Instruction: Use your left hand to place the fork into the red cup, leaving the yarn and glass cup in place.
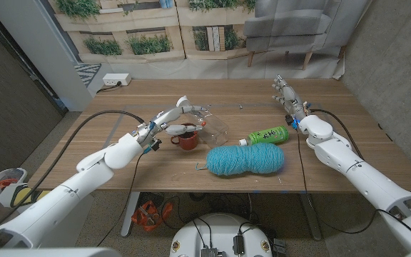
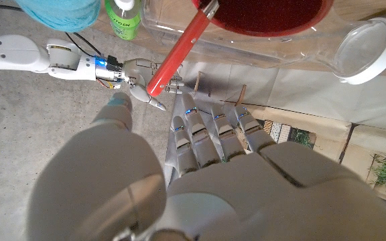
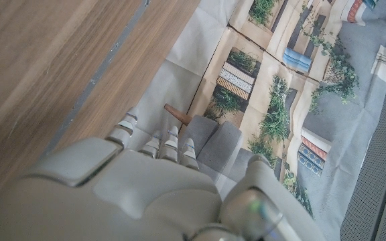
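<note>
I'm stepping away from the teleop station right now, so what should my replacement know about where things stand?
Left hand: hovers just above the red cup, fingers spread; in the left wrist view they look clear of the fork.
Right hand: open, holding nothing, at the table's far right.
Fork: head end inside the red cup, red handle leaning out toward the left hand.
Yarn: in front of the cup, toward the right. Glass cup: right beside the red cup, seemingly on its side.
Done: the fork appears placed.
Left: confirm release, then withdraw the left hand without bumping either cup.
</note>
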